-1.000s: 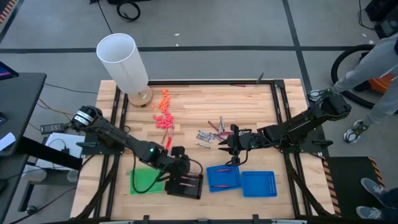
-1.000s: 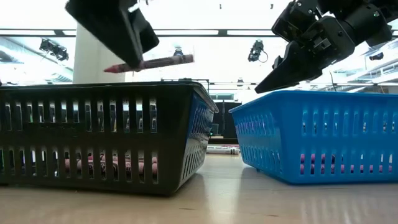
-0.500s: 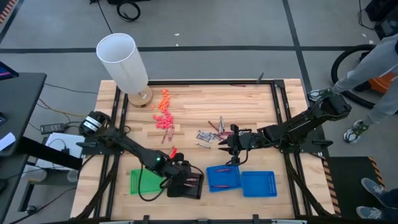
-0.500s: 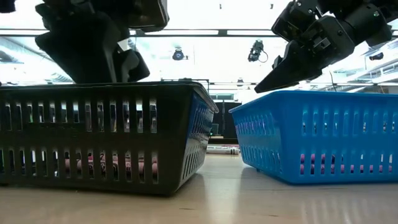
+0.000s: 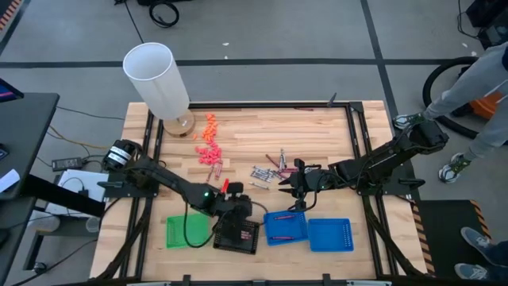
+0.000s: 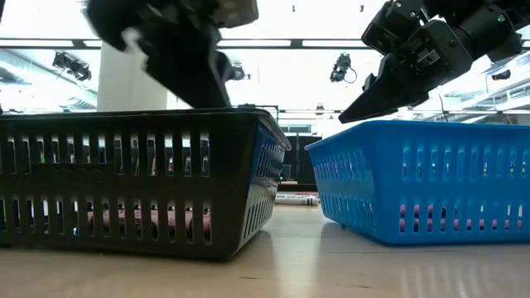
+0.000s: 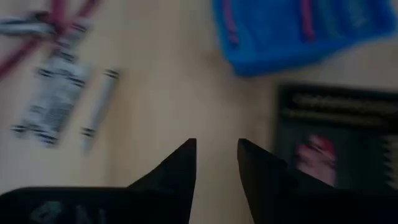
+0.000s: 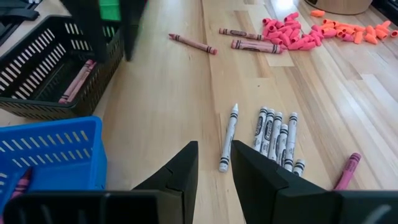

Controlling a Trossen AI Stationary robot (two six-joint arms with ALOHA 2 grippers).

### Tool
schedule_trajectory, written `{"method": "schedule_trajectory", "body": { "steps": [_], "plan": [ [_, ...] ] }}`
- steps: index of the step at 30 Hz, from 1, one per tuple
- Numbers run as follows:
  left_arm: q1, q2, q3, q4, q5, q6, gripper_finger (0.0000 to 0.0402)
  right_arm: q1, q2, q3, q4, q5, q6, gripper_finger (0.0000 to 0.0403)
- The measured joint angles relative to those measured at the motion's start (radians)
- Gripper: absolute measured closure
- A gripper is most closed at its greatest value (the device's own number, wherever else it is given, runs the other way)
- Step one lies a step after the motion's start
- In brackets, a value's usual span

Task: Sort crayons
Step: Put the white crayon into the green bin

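Silver-grey crayons (image 5: 260, 173) lie side by side on the table, with maroon crayons (image 5: 274, 161) just beyond them; both also show in the right wrist view (image 8: 273, 134) (image 8: 193, 43). My left gripper (image 7: 216, 149) is open and empty above the far edge of the black basket (image 5: 236, 236), which holds reddish crayons (image 7: 314, 152). My right gripper (image 8: 214, 152) is open and empty, hovering near the silver crayons, on the far side of the blue basket (image 5: 286, 226). The blue basket holds pinkish crayons (image 5: 284, 216).
A green basket (image 5: 186, 230) lies left of the black basket and another blue basket (image 5: 330, 234) right of the blue basket. Chunky orange and pink pieces (image 5: 208, 143) lie far left, by a white cylinder (image 5: 155, 79). A person (image 5: 484, 87) stands beyond the right edge.
A second ago my left gripper held a red crayon level above the black basket. It went down and toward the near edge over the basket, then rose and came back toward the far edge. The crayon no longer shows between its fingers.
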Motion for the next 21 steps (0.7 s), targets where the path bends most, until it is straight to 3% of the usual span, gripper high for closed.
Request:
{"method": "schedule_trajectory", "body": {
  "steps": [7, 21],
  "plan": [
    [0.086, 0.052, 0.0, 0.071, -0.027, 0.034, 0.0276, 0.0, 0.0, 0.0, 0.0, -0.002, 0.0, 0.0298],
    [0.231, 0.157, 0.0, 0.149, -0.011, 0.283, 0.0276, 0.0, 0.0, 0.0, -0.06, -0.017, 0.0, 0.0298]
  ]
}}
